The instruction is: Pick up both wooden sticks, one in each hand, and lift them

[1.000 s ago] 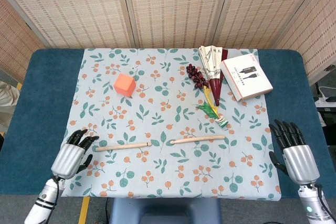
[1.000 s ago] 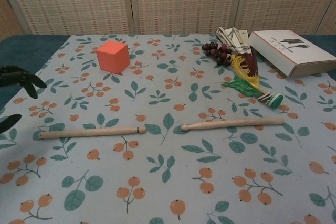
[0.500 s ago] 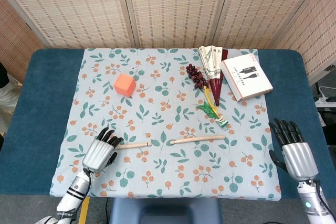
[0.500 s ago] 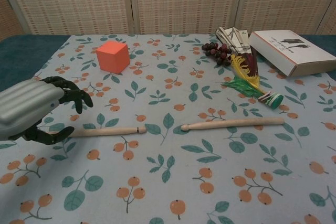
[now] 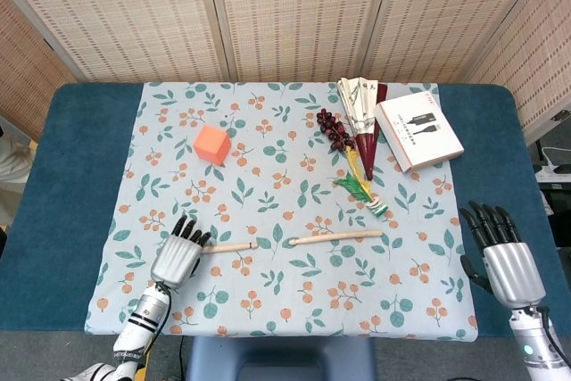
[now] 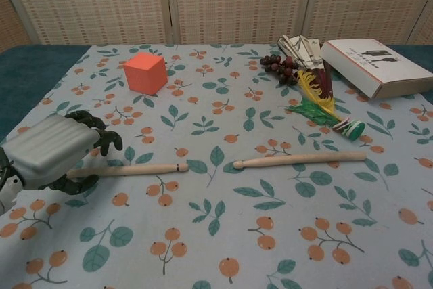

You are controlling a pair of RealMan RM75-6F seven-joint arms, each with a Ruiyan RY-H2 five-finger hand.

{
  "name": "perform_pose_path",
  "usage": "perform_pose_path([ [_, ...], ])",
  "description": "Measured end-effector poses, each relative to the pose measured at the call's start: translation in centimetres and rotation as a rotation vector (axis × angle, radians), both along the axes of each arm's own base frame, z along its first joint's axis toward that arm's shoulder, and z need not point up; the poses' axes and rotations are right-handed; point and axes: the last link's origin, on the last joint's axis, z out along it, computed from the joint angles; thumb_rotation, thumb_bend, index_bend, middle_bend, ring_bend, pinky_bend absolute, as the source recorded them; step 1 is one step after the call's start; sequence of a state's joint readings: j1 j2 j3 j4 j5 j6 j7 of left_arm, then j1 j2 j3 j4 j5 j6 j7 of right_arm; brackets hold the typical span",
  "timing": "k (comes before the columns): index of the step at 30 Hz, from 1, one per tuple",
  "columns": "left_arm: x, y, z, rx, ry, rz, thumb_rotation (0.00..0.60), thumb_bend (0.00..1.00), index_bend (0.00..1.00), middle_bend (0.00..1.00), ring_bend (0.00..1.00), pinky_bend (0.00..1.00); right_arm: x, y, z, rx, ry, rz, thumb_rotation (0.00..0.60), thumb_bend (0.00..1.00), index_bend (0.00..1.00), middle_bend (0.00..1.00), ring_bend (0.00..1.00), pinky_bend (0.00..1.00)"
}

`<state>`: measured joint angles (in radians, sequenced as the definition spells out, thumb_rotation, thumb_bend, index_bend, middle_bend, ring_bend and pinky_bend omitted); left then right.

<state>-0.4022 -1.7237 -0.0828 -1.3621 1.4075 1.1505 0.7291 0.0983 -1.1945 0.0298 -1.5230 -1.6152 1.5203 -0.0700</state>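
Note:
Two wooden sticks lie end to end on the floral cloth (image 5: 268, 140). My left hand (image 5: 178, 256) (image 6: 53, 157) hovers over the left end of the left stick (image 5: 230, 246) (image 6: 139, 168). Its fingers (image 6: 101, 139) curve above the stick and the thumb sits below it, with a gap showing, so the stick still lies flat. The right stick (image 5: 337, 236) (image 6: 301, 160) lies untouched. My right hand (image 5: 502, 258) is far to its right over the blue table, fingers spread and empty. It does not show in the chest view.
An orange cube (image 5: 212, 144) (image 6: 145, 72) stands at the back left. A folded fan (image 5: 359, 106), dark grapes (image 5: 334, 129), a green and yellow tassel (image 5: 359, 183) and a white box (image 5: 417, 129) sit at the back right, beyond the right stick.
My left hand has moved right from the cloth's left edge onto the left stick's end and lowered around it. The right hand has barely shifted. Both sticks stay where they were.

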Motion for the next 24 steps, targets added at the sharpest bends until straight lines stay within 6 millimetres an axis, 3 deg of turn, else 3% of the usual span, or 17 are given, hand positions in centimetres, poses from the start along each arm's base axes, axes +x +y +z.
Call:
perform_pose_path([
  [7, -0.3, 0.1, -0.9, 0.009, 0.059, 0.010, 0.600, 0.36, 0.40, 0.38, 0.17, 0.13, 0.0, 0.1, 0.1, 0.005, 0.005, -0.003, 0.600, 0.35, 0.00, 0.00, 0.00, 0.00],
  [17, -0.6, 0.2, -1.6, 0.026, 0.088, 0.005, 0.600, 0.36, 0.48, 0.45, 0.21, 0.13, 0.0, 0.2, 0.1, 0.012, 0.009, -0.009, 0.600, 0.35, 0.00, 0.00, 0.00, 0.00],
  [24, -0.9, 0.4, -1.7, 0.057, 0.097, -0.005, 0.600, 0.39, 0.59, 0.56, 0.28, 0.13, 0.0, 0.2, 0.0, 0.016, 0.011, -0.012, 0.600, 0.35, 0.00, 0.00, 0.00, 0.00],
])
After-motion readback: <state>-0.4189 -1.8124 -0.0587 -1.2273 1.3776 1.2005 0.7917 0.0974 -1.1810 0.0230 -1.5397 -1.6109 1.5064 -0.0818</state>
